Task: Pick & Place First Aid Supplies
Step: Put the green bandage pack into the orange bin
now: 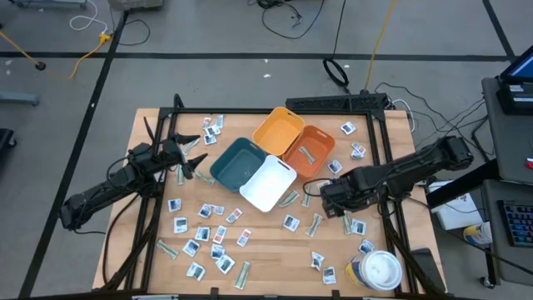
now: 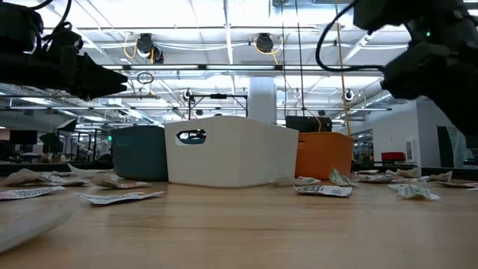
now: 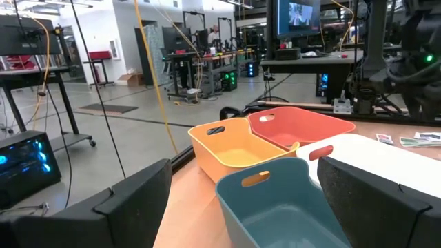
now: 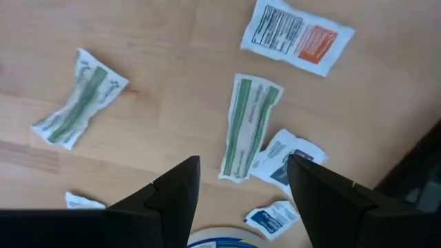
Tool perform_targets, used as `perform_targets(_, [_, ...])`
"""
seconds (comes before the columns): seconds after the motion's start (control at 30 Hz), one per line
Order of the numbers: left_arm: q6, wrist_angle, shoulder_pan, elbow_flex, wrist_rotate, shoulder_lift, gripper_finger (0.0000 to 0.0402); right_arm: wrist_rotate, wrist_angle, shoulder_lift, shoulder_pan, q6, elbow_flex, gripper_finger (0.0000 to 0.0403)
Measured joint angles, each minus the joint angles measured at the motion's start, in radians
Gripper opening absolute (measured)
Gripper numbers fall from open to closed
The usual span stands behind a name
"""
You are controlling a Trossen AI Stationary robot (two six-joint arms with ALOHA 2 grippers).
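Right wrist view: between the parted, empty fingers of the right gripper (image 4: 241,189), a grey-green wrapped strip (image 4: 249,124) is seen lying flat on the table (image 4: 172,55), a white packet with blue marks (image 4: 286,160) just beside it and a red-marked packet (image 4: 298,36) farther off. In the high view, more first aid supplies (image 1: 208,229) are scattered around the bins (image 1: 275,158). The left gripper (image 1: 193,158) is held wide open, empty, beside the teal bin (image 1: 237,162).

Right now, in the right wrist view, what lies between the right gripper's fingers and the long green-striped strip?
White packets with blue marks on the right finger's side, bare wood on the left finger's. In the right wrist view the open right gripper hovers above the table, and the green-striped strip lies ahead, untouched.
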Motion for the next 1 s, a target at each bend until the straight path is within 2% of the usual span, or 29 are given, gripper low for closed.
perform_targets(0.13, [0.0,0.0,0.0,0.0,0.0,0.0,0.0367,-0.003,0.059,0.011,0.007,-0.001,-0.062,0.0212])
perform_targets(0.3, [0.0,0.0,0.0,0.0,0.0,0.0,0.0367,-0.055,0.177,0.04,0.007,-0.021,-0.138,0.0212])
perform_targets(0.57, [0.0,0.0,0.0,0.0,0.0,0.0,0.0367,-0.08,0.326,0.084,0.006,-0.049,-0.206,0.0201])
perform_targets(0.7, [0.0,0.001,0.0,0.0,0.0,0.0,0.0367,-0.103,0.353,0.084,0.005,-0.05,-0.226,0.0161])
perform_targets(1.0, [0.0,0.001,0.0,0.0,0.0,0.0,0.0367,-0.115,0.345,0.086,0.004,-0.074,-0.225,0.0011])
